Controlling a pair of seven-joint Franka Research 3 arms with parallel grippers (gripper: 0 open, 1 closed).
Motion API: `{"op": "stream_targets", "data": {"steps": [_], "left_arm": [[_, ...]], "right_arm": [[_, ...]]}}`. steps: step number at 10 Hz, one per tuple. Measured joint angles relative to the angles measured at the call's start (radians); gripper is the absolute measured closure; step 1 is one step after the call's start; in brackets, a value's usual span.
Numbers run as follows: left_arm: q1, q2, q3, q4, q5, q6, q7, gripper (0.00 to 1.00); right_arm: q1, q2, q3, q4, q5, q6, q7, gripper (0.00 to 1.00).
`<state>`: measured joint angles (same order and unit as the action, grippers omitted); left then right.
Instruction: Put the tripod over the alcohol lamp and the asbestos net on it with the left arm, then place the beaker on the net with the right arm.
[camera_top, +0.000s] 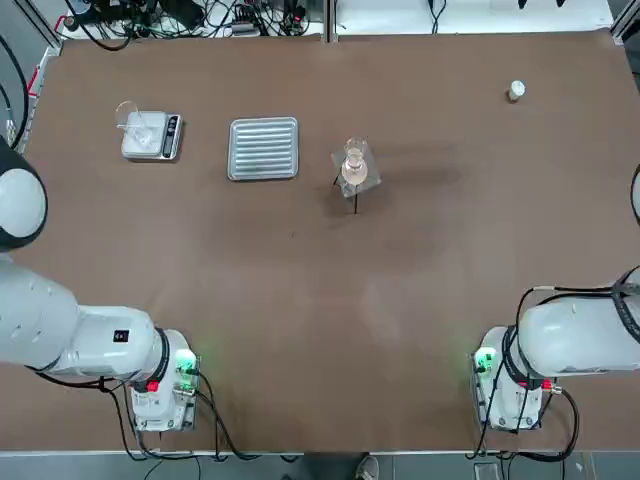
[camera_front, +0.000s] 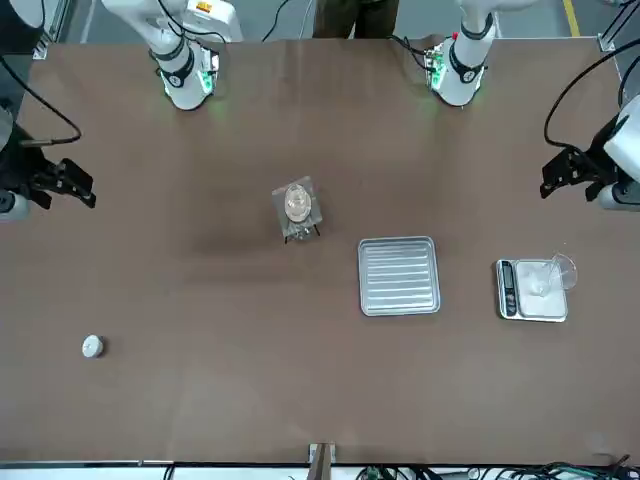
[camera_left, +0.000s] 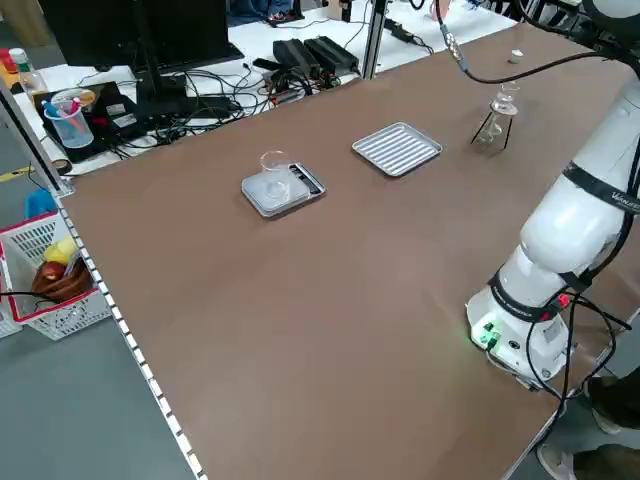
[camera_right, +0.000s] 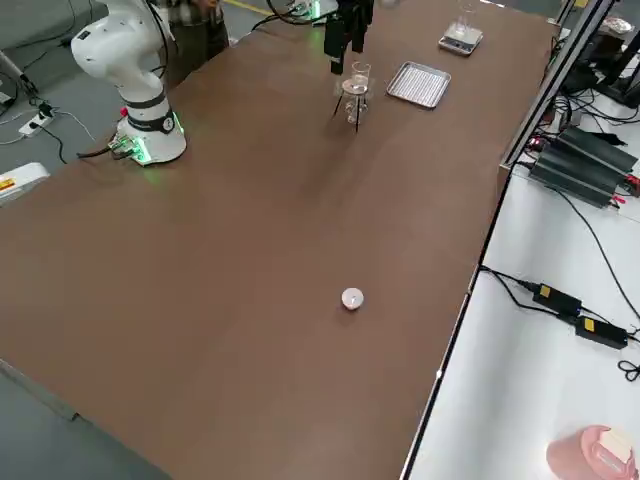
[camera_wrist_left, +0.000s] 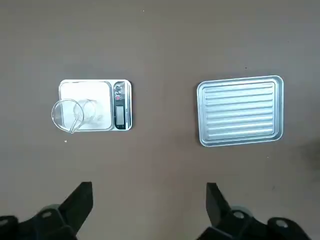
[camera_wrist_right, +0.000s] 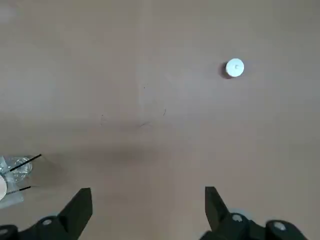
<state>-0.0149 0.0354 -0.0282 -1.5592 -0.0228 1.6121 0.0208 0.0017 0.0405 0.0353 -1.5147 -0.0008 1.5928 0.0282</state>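
The tripod (camera_top: 355, 196) stands mid-table with the asbestos net (camera_top: 370, 181) lying flat on its ring. The beaker (camera_top: 354, 158) sits upright on the net's peach disc; the left side view shows the beaker (camera_left: 504, 100) on top as well. From above the net hides the alcohol lamp. My left gripper (camera_wrist_left: 149, 206) is open and empty, high above the scale and tray; from the front the left gripper (camera_front: 565, 176) hangs at the picture's right side. My right gripper (camera_wrist_right: 148, 207) is open and empty, high over bare table; the right gripper (camera_front: 68, 184) hangs at the opposite side.
A ribbed metal tray (camera_top: 263, 148) lies left of the tripod. Farther left a small scale (camera_top: 152, 136) carries a clear cup (camera_top: 128, 114). A small white bottle (camera_top: 515, 91) stands at the far right. Cables and power bricks lie beyond the far edge.
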Motion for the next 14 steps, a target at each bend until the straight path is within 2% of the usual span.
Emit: {"op": "stream_targets", "data": {"steps": [3,14], "left_arm": [[0.000,0.000,0.000,0.000,0.000,0.000,0.000,0.00],[-0.006,0.000,-0.005,0.000,0.000,0.000,-0.001,0.00]], "right_arm": [[0.011,-0.031,0.005,-0.012,0.000,-0.006,0.001,0.00],[0.018,-0.032,0.004,-0.035,-0.001,0.014,0.001,0.00]]}}
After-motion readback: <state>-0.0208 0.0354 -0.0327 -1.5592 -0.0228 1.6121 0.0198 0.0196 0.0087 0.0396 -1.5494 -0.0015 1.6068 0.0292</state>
